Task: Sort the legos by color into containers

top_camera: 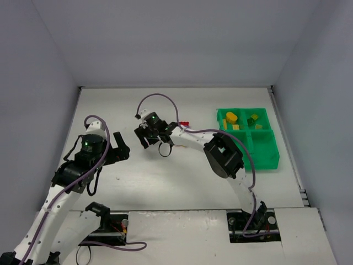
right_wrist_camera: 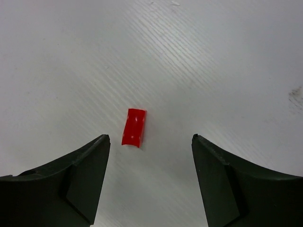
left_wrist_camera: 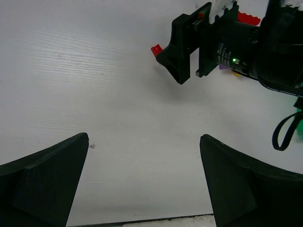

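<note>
Right hand [right_wrist_camera: 150,138] part open and empty, over one red lego [right_wrist_camera: 134,127] on the counter [right_wrist_camera: 213,56]. Left hand [left_wrist_camera: 144,136] spread wide and empty. Tray [top_camera: 274,161]: yellow legos [top_camera: 231,117] in the far-left compartment, green legos [top_camera: 252,118] in the far-right. No reds binned yet; second red lego [top_camera: 184,123] lies loose. Judged about half done.

table [top_camera: 165,182]: white, ribbed surface | walls [top_camera: 165,38]: plain grey | smudge [right_wrist_camera: 297,97]: dark, on table

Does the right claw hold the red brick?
No, the red brick lies free on the table, touching neither finger of the open right claw.
</note>
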Robot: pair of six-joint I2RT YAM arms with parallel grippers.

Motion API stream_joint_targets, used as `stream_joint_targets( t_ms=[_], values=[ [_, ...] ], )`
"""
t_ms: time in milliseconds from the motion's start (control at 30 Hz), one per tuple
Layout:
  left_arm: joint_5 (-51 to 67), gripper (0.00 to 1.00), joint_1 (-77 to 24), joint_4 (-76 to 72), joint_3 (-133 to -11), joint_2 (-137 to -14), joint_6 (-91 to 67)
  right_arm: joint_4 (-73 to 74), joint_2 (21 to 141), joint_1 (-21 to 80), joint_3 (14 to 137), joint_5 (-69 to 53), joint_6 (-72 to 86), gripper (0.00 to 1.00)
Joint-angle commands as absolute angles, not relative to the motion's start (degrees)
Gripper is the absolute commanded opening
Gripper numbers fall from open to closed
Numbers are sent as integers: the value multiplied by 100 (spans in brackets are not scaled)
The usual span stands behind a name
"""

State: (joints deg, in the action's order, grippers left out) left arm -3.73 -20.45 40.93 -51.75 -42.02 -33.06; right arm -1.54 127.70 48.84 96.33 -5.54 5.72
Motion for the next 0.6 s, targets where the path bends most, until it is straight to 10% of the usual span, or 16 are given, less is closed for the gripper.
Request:
stream_joint_targets(
  t_ms=[0, 167, 433, 567],
  values=[
    [-536, 96, -1995, 4175, -5432, -4149, -3296, -343, 12945, 4992, 10203, -598, 589, 67],
    [-606, 96, -2004, 4228, -5449, -4113, -3278, -343, 13175, 5080, 10318, -431, 528, 63],
    [-536, 96, -2004, 4087, -5414, -4201, -3296, -430, 12912, 5185, 9853, -88, 466, 8],
    [-431, 96, -1995, 3990, -5414, -4254, -3305, -694, 12350, 5168, 9248, 333, 457, 0]
  ],
)
